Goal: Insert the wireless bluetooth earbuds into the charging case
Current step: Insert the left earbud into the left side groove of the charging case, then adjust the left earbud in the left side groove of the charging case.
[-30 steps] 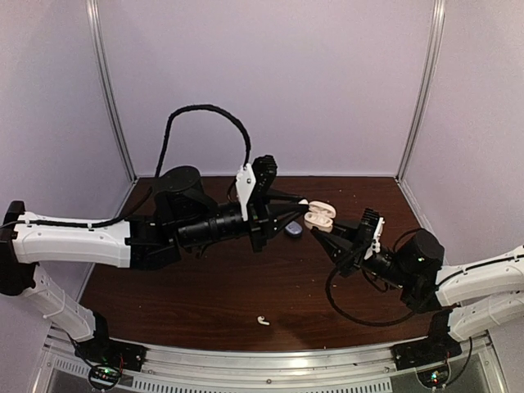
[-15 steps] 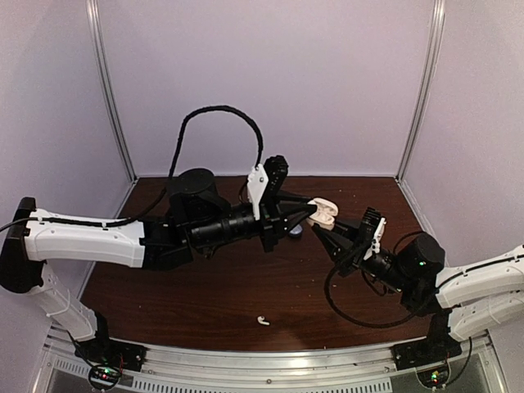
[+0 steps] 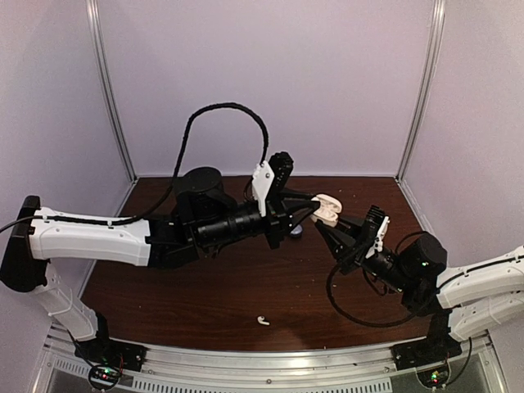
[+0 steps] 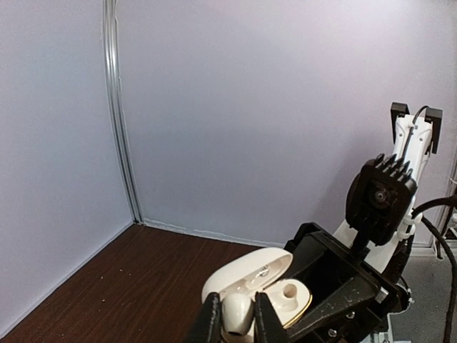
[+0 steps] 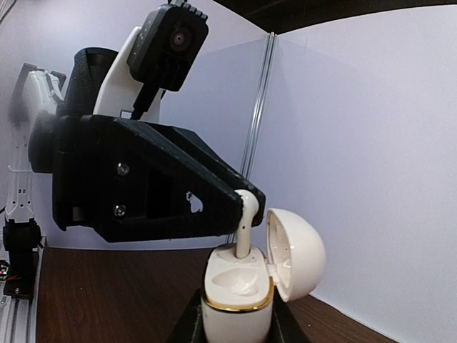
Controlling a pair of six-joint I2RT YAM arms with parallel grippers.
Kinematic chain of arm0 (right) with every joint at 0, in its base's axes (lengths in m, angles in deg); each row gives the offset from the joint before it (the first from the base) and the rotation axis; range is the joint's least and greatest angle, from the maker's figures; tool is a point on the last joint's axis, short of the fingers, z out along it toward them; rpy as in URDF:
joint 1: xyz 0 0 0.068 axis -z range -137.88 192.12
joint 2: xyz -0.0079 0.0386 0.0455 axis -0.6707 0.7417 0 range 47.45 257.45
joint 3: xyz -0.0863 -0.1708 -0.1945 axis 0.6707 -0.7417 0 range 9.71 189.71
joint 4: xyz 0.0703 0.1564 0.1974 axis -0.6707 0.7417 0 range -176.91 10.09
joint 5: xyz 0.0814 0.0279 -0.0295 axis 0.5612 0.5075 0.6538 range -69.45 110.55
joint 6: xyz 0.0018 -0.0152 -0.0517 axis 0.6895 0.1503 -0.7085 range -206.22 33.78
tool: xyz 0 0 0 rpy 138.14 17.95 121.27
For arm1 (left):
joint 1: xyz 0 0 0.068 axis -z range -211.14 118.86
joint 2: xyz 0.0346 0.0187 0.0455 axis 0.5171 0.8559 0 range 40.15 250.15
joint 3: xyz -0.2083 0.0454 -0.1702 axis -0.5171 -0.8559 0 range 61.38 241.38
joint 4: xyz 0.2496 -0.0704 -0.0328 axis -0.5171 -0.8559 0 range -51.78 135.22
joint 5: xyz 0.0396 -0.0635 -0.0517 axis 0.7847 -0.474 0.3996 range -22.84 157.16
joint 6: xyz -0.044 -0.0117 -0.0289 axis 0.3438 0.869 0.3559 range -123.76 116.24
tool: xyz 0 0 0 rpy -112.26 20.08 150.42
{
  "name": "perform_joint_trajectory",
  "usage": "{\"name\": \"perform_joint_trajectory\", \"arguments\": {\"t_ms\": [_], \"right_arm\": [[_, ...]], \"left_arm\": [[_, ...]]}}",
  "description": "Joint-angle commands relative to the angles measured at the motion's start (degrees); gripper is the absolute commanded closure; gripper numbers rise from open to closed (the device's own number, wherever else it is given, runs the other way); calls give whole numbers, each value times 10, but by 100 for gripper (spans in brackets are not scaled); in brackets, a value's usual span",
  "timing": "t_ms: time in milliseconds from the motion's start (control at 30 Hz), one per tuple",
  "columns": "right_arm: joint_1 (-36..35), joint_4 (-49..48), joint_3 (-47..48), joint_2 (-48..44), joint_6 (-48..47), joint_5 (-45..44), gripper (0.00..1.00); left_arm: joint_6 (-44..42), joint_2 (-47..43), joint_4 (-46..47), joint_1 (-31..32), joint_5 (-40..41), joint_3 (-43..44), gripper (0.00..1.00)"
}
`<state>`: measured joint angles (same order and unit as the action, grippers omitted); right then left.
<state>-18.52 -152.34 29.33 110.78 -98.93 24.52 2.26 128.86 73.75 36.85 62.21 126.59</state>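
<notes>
You're in a lab robot cell. Noted: plain pale lilac wall panels (image 3: pixel 327 82) boxing it in, aluminium corner posts (image 3: pixel 110 98), dark wood-grain worktop (image 3: pixel 205 303). Left arm (image 3: pixel 90 237) and right arm (image 3: pixel 483 282) mounted on a metal rail (image 3: pixel 270 364) at the near edge; black cable (image 3: pixel 221 110) looping overhead.

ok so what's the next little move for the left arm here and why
Probably ease the left gripper a little further along the stem's line. The white earbud it pinches sits only partly inside the open case, which the right gripper holds ready.
</notes>
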Motion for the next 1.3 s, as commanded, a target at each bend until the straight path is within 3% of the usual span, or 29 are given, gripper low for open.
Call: {"name": "perform_joint_trajectory", "arguments": {"t_ms": [0,167,233,333,600,700,1033,1167,1267], "right_arm": [[-5,-27,2,-8,-5,-8,100],[-5,-39,-2,-14,0,-22,100],[-5,-43,-2,-13,0,-31,100],[-5,-50,-2,-4,-6,-52,100],[-5,-67,0,11,-9,-76,100],[-5,-68,-2,16,-9,-79,100],[-3,-69,-21,10,15,-83,100],[1,-51,-26,-5,31,-68,100],[11,-21,-27,-24,56,-29,100]], "left_arm": [[8,9,4,2,5,17,93],[24,10,2,2,39,13,91],[38,15,-3,2,64,16,84],[55,29,-20,2,66,30,78],[80,49,-23,2,70,32,77],[76,52,-35,2,65,40,72],[4,4,-87,3,9,25,42],[-13,-32,-102,3,21,-1,24],[-35,-78,-106,2,14,-34,4]]}}
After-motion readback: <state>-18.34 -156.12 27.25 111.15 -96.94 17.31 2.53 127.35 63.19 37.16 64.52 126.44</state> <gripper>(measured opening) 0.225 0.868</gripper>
